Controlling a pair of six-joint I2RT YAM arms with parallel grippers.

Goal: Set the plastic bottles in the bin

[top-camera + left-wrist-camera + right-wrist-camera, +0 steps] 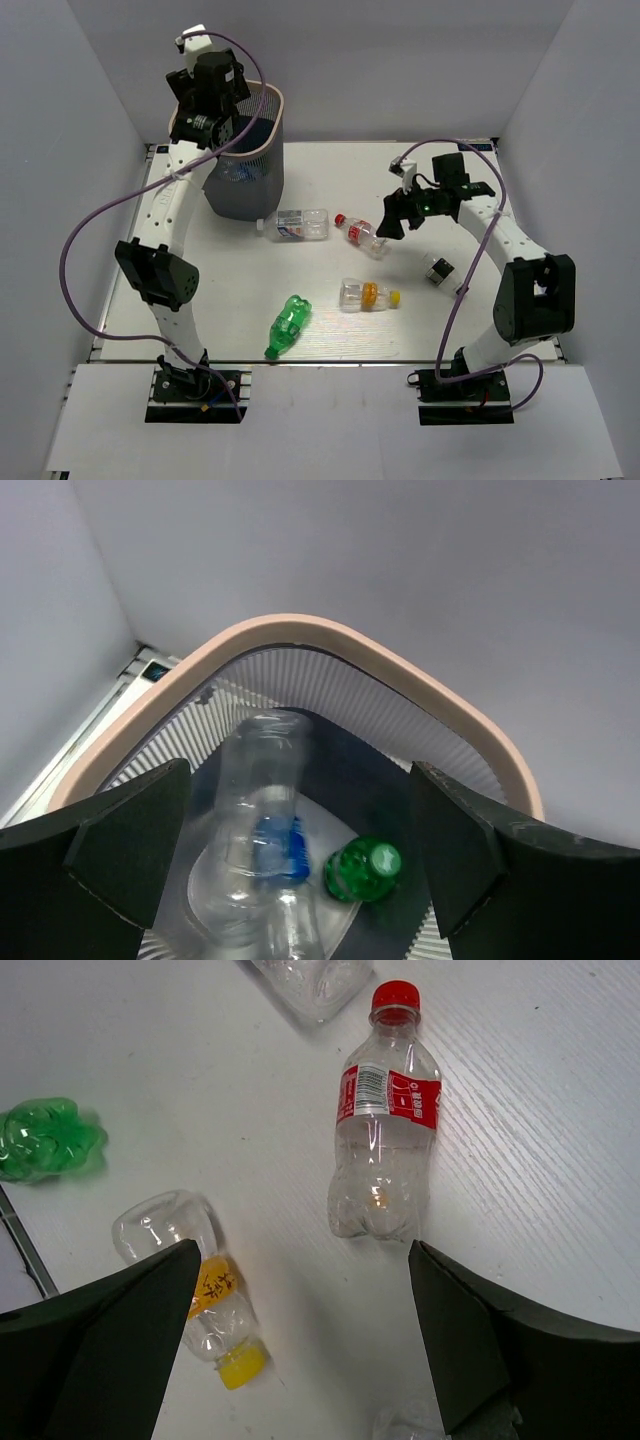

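The bin (262,165), dark mesh with a beige rim (400,675), stands at the far left. My left gripper (225,100) hangs open over its mouth. Inside, in the left wrist view, a blurred clear bottle with a blue label (262,780) lies beside a green bottle (365,868), both below my open left gripper (300,880). My right gripper (398,215) is open and empty above the table, just right of a red-capped bottle (360,233) (385,1150). A yellow-capped bottle (368,295) (200,1290) lies nearer.
A clear white-capped bottle (292,225) lies beside the bin's base. A green bottle (288,325) (45,1140) lies near the front edge. A small black-labelled bottle (438,271) lies by the right arm. Grey walls close in the table on three sides.
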